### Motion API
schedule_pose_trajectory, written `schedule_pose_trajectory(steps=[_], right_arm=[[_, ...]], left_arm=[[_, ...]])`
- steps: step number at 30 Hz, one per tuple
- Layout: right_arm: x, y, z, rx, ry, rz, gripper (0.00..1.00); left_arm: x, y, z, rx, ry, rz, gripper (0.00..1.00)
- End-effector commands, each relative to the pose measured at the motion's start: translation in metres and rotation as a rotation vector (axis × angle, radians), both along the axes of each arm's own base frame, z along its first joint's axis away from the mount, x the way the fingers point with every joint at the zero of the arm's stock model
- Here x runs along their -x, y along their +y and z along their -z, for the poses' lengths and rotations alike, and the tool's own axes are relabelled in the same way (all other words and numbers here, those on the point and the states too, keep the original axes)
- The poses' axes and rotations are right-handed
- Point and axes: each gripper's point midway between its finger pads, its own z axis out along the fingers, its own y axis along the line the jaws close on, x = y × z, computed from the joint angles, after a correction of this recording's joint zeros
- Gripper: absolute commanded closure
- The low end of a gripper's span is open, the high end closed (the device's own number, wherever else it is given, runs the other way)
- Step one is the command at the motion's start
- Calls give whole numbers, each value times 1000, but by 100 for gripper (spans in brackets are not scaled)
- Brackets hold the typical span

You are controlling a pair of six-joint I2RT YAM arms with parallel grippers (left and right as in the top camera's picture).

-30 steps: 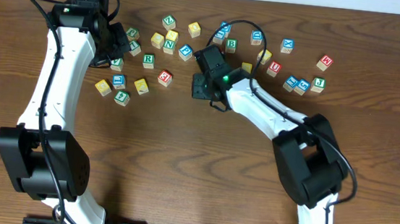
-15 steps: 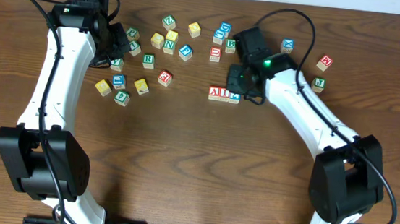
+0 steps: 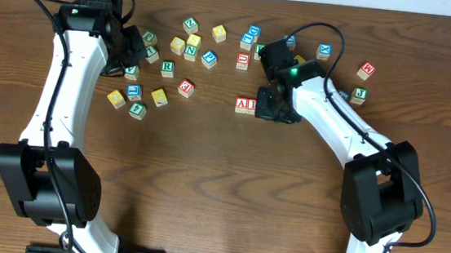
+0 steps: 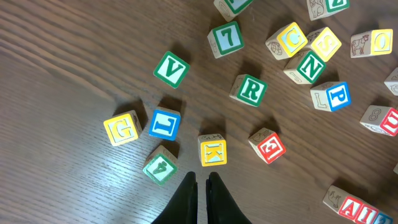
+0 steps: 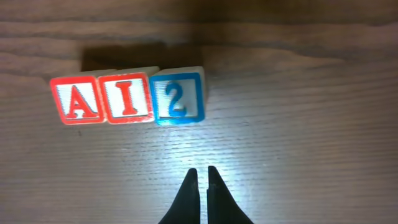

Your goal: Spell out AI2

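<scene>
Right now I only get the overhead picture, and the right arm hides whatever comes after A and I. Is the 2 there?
Observer: Yes. The right wrist view shows the 2 cube touching the I cube, with the A cube on its other side, so the row reads AI2.
Visitor: Is anything gripping them?
Observer: No. The right gripper is shut on nothing, clear of the row.
Visitor: And on the left?
Observer: The left gripper is shut and empty too, high above the table.
</scene>
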Motion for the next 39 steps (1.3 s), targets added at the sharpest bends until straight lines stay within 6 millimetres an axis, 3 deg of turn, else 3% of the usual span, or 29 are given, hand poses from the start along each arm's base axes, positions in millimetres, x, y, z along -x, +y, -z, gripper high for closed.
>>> schedule_pose_trajectory(steps=[1,14,25,39], right_arm=[[6,-1,12,13,9,-5,99],[3,5,37,-13,-40,-14,97],[-7,11,34,-35,-84,-14,97],[-3,11,33,-39,-68,-18,99]], left_arm=[[2,1,-7,-10,-14,-1,92],[2,1,-7,-10,-13,-1,92],[2,1,-7,-10,-14,-1,92],[2,1,-7,-10,-14,-1,92]])
